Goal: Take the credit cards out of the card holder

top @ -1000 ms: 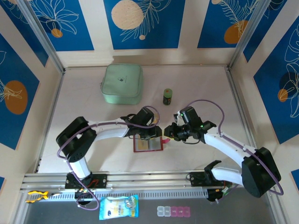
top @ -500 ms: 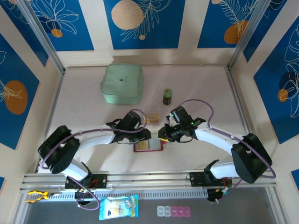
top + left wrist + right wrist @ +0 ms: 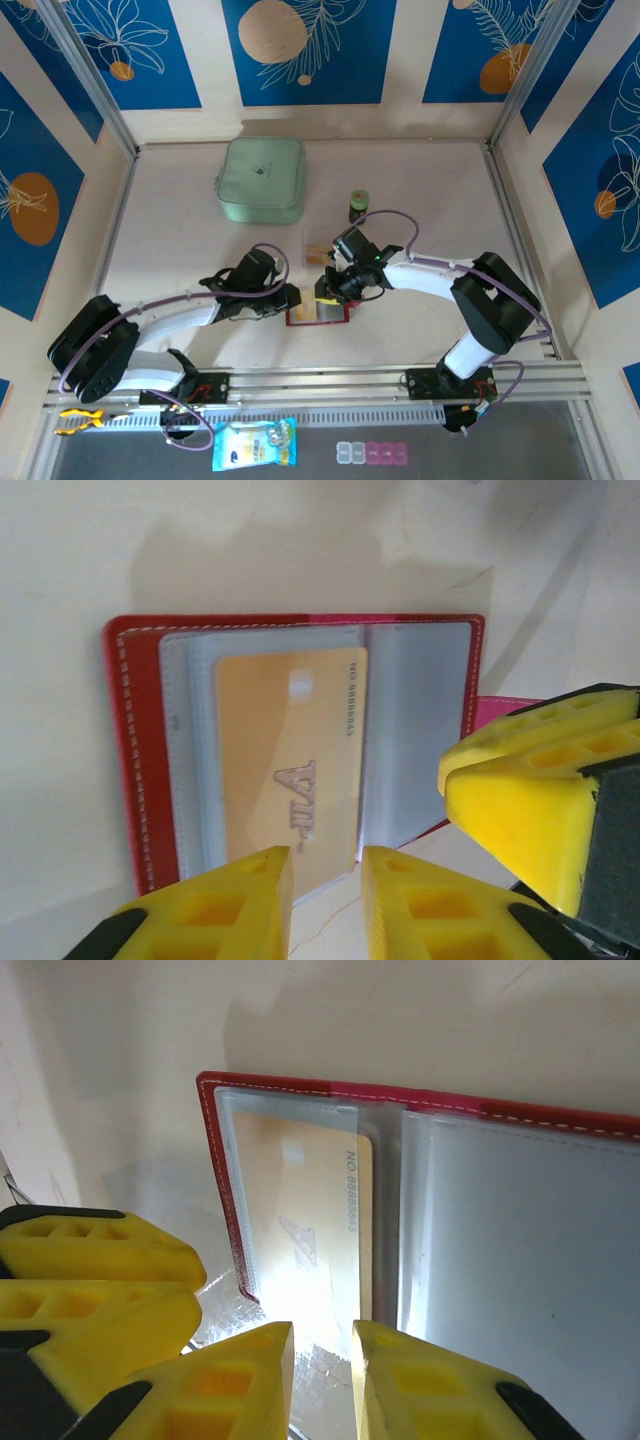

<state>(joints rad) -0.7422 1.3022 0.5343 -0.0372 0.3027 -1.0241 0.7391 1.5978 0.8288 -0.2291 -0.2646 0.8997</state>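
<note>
Both pairs of jaws stand narrowly parted: left gripper (image 3: 327, 868) and right gripper (image 3: 322, 1342) reach the open card holder (image 3: 130, 740); whether either pinches anything I cannot tell. One orange credit card (image 3: 285, 770) sits in its nine-o'clock clear pocket.

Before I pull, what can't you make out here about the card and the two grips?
Left wrist view: the left gripper covers the near end of the orange card, so a pinch is unclear.
Right wrist view: glare whitens the clear pockets of the wallet; further cards cannot be counted.
Top view: the right gripper and the left one hide the wallet's far edge.
</note>
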